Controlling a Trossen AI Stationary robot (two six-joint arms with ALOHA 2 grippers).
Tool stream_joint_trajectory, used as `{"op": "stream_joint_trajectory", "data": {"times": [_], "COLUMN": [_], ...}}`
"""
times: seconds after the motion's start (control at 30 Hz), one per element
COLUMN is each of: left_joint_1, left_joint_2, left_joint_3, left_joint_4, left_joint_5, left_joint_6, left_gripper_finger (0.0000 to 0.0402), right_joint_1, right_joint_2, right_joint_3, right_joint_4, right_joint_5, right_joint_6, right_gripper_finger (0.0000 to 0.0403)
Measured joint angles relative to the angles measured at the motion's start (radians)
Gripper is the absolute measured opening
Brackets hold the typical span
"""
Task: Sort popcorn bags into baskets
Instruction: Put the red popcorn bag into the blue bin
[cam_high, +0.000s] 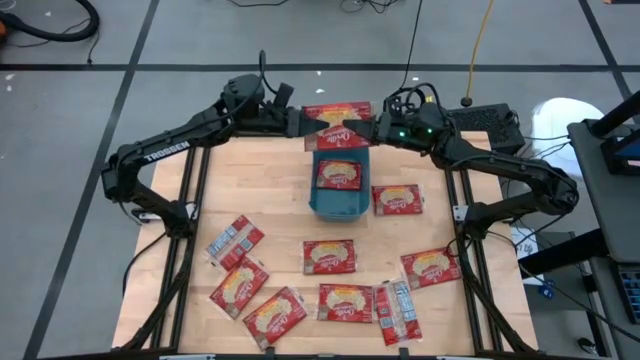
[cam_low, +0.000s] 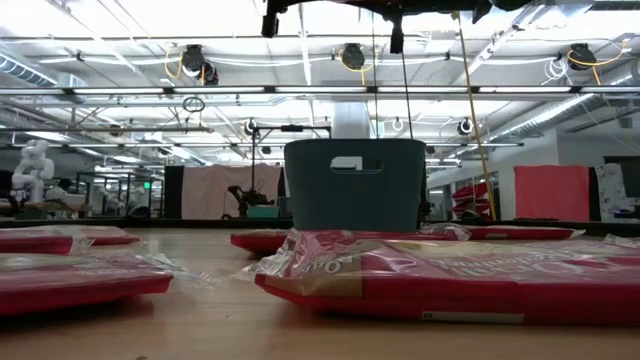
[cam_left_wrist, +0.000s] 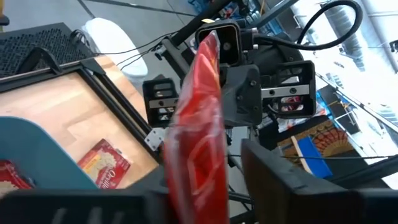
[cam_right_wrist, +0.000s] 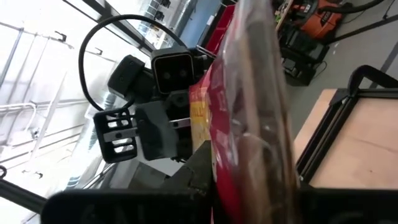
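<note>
A red popcorn bag (cam_high: 338, 135) hangs in the air over the far end of the teal basket (cam_high: 340, 200), between my two grippers. My left gripper (cam_high: 306, 126) comes at it from the table's left, my right gripper (cam_high: 370, 130) from the right; both are shut on it. The bag shows edge-on in the left wrist view (cam_left_wrist: 198, 124) and the right wrist view (cam_right_wrist: 252, 106). One bag (cam_high: 338, 175) lies inside the basket. The basket (cam_low: 355, 185) stands upright on the table. My left gripper holds the bag by its left end (cam_left_wrist: 189, 186), pinched between the two fingers, which come in level from the table's left. The bag is lifted clear above the basket. My right gripper holds the same bag by its right end (cam_right_wrist: 249, 186), pinched between the two fingers, which come in level from the table's right. The bag lies about flat between the two grippers, clear of the basket.
Several more bags lie flat on the wooden table: one right of the basket (cam_high: 397, 200), one in the middle (cam_high: 329, 256), one at the right (cam_high: 430, 266), several along the near edge (cam_high: 274, 313), and two silvery backs (cam_high: 234, 242), (cam_high: 397, 310).
</note>
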Motion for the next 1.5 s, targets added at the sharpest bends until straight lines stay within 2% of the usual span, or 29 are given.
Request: {"op": "stream_joint_trajectory", "data": {"times": [0.2,0.33,0.43,0.57,0.77,0.9,1.03,1.13,1.27,1.4,1.5], "left_joint_1": [0.002,0.003,0.015,0.046,0.09,0.096,0.089,0.072,0.039,0.013,0.0], "left_joint_2": [0.0,0.0,0.0,0.0,0.0,-0.002,-0.002,-0.002,-0.002,-0.002,-0.002], "left_joint_3": [0.0,0.0,0.0,0.0,0.0,0.0,0.0,0.0,0.0,-0.006,-0.049], "left_joint_4": [-0.019,-0.017,-0.013,-0.016,-0.018,-0.062,-0.182,-0.272,-0.382,-0.424,-0.399], "left_joint_5": [0.0,0.0,0.029,0.116,0.167,0.177,0.176,0.148,0.044,-0.04,-0.054], "left_joint_6": [0.033,0.035,0.034,-0.001,-0.05,-0.042,-0.007,0.014,0.023,0.021,-0.019], "left_gripper_finger": [0.0049,0.0023,0.0023,0.0038,0.0028,0.0026,0.0034,0.0031,0.0029,0.0031,0.0031], "right_joint_1": [-0.009,-0.013,-0.015,-0.036,-0.081,-0.117,-0.145,-0.159,-0.16,-0.16,-0.16], "right_joint_2": [0.0,0.0,-0.006,-0.035,-0.105,-0.168,-0.23,-0.264,-0.284,-0.284,-0.28], "right_joint_3": [0.0,0.0,0.0,0.0,0.0,0.0,0.0,0.0,0.0,0.0,0.0], "right_joint_4": [-0.002,0.007,0.003,-0.035,-0.199,-0.324,-0.45,-0.513,-0.544,-0.537,-0.537], "right_joint_5": [-0.004,-0.006,-0.003,-0.014,-0.014,-0.014,-0.014,-0.015,-0.015,-0.015,-0.015], "right_joint_6": [-0.005,-0.008,-0.007,-0.015,-0.071,-0.124,-0.182,-0.224,-0.273,-0.305,-0.333], "right_gripper_finger": [0.0033,0.0038,0.0058,0.0106,0.0171,0.0193,0.0198,0.0198,0.0198,0.0198,0.0198]}}
